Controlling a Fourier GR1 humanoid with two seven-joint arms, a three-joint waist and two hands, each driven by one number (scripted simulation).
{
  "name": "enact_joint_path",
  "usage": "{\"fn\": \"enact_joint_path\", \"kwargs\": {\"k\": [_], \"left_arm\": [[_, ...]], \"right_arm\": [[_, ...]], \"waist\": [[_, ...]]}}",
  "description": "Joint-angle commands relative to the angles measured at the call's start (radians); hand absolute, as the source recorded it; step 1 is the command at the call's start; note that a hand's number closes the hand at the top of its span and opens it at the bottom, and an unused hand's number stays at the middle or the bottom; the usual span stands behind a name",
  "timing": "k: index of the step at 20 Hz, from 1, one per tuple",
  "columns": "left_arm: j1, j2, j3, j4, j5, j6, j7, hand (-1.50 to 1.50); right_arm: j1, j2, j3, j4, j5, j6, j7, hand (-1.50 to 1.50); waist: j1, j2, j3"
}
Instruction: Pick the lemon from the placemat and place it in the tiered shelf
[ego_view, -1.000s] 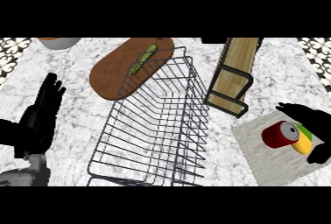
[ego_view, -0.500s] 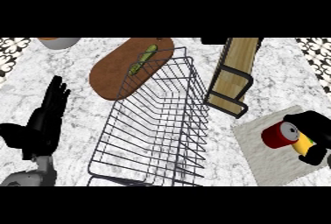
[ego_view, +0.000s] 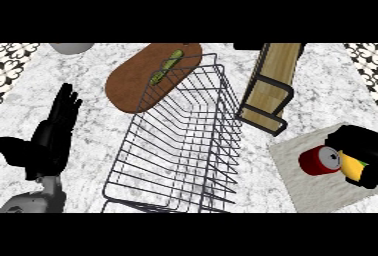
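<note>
The yellow lemon (ego_view: 354, 168) lies on the pale placemat (ego_view: 310, 190) at the right edge of the head view. My right hand (ego_view: 356, 141) is on top of it, fingers curled round it, so only a strip of yellow shows. The tiered shelf (ego_view: 272, 85), wooden boards in a black frame, stands beyond the placemat at the upper right. My left hand (ego_view: 49, 140) rests open at the left, fingers pointing up, holding nothing.
A red can (ego_view: 318, 161) lies on its side on the placemat, touching the lemon's left side. A large wire basket (ego_view: 122, 155) fills the middle of the counter. Behind it lies a brown cutting board (ego_view: 129, 85) with a green vegetable (ego_view: 166, 67). A grey bowl (ego_view: 71, 47) sits at the top left.
My right hand has come down over the lemon and curled round it, covering most of it. The left hand has barely shifted.
</note>
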Motion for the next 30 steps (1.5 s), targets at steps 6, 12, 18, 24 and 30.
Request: {"fn": "enact_joint_path", "kwargs": {"k": [6, 12, 18, 24, 30], "left_arm": [[-0.01, 0.001, 0.016, 0.019, -0.008, 0.006, 0.003, 0.0], [0.031, -0.004, 0.011, -0.016, -0.009, 0.01, 0.006, 0.0], [0.01, -0.012, -0.004, -0.014, -0.023, 0.014, 0.011, 0.0], [0.002, -0.019, 0.001, -0.019, -0.023, 0.018, 0.012, 0.0], [-0.05, -0.021, -0.016, -0.025, -0.033, 0.017, 0.059, 0.0]], "right_arm": [[-0.068, -0.144, 0.0, 0.043, -0.174, 0.199, -0.368, 1.5], [-0.086, -0.133, -0.047, -0.013, -0.459, 0.445, -0.298, 1.5], [-0.206, -0.238, -0.123, -0.046, -0.711, 0.611, -0.111, 1.5], [-0.261, -0.3, -0.13, -0.045, -0.843, 0.65, 0.021, 1.5], [-0.407, -0.29, -0.106, 0.041, -0.903, 0.678, 0.149, 1.5]], "waist": [[-0.02, -0.004, 0.0], [-0.024, -0.016, -0.002], [-0.022, -0.011, -0.003], [-0.013, -0.004, -0.001], [0.002, 0.002, 0.0]]}}
